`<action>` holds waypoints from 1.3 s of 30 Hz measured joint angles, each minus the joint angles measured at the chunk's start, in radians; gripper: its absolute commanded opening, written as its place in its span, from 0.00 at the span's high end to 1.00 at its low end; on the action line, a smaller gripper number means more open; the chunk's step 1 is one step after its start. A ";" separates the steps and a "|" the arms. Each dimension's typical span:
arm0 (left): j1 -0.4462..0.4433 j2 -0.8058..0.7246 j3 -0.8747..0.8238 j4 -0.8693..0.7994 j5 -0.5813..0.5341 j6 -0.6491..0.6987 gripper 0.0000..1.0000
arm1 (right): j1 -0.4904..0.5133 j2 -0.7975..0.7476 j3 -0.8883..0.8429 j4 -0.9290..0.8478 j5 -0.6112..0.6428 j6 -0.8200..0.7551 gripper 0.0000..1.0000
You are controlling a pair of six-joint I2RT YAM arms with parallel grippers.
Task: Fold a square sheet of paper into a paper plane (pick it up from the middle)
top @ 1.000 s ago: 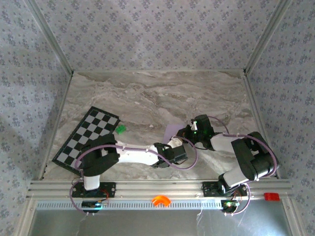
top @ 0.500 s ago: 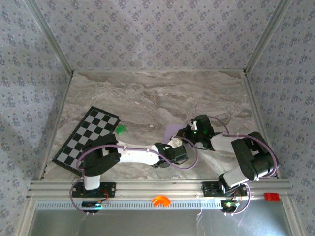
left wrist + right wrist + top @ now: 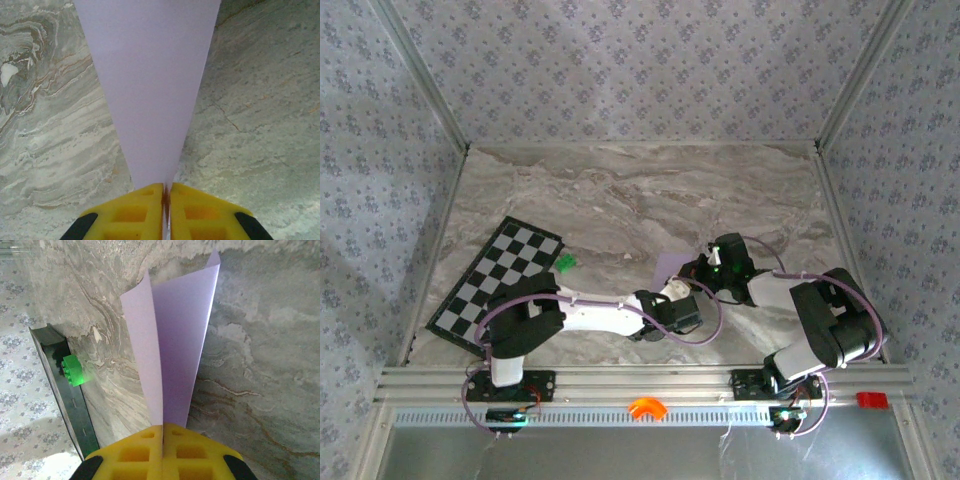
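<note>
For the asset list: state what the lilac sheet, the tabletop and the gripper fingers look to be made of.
Lilac sheet: thin matte paper; it curves softly and shows no shine.
Tabletop: grey veined stone look, real marble or a print, cannot tell.
Gripper fingers: yellow, probably moulded or printed plastic, with square pockets in a matte face.

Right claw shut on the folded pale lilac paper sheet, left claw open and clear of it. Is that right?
Not quite. The left claw is slightly open but not clear of the folded pale lilac paper sheet: the left wrist view shows its jaws on either side of the sheet's narrow end. The right claw is shut on it, as stated.
</note>
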 measured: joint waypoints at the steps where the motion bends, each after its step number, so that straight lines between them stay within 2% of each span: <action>1: 0.000 0.000 0.000 0.000 -0.001 -0.001 0.91 | 0.000 0.000 0.000 0.000 0.000 0.000 1.00; 10: 0.000 0.000 0.000 -0.002 -0.011 -0.003 0.90 | 0.000 0.000 0.000 0.000 0.000 0.003 1.00; 16: 0.000 0.000 0.000 -0.003 -0.014 -0.005 0.98 | 0.002 0.000 0.000 0.000 0.000 0.003 1.00; 21: 0.000 0.000 0.000 -0.003 -0.014 -0.008 1.00 | 0.002 0.000 0.000 0.000 0.000 0.004 1.00; 24: 0.000 0.000 0.000 -0.001 -0.013 -0.008 1.00 | 0.002 0.000 0.000 0.000 0.000 0.003 0.93; 30: 0.018 -0.017 -0.042 0.049 0.023 -0.015 1.00 | -0.005 -0.024 0.003 -0.035 0.000 -0.020 0.66; 33: 0.043 -0.053 -0.091 0.095 0.079 -0.015 1.00 | -0.034 -0.061 0.008 -0.085 0.001 -0.056 0.59; 39: 0.115 -0.158 -0.202 0.240 0.235 -0.016 1.00 | -0.088 -0.151 0.036 -0.227 0.009 -0.148 0.56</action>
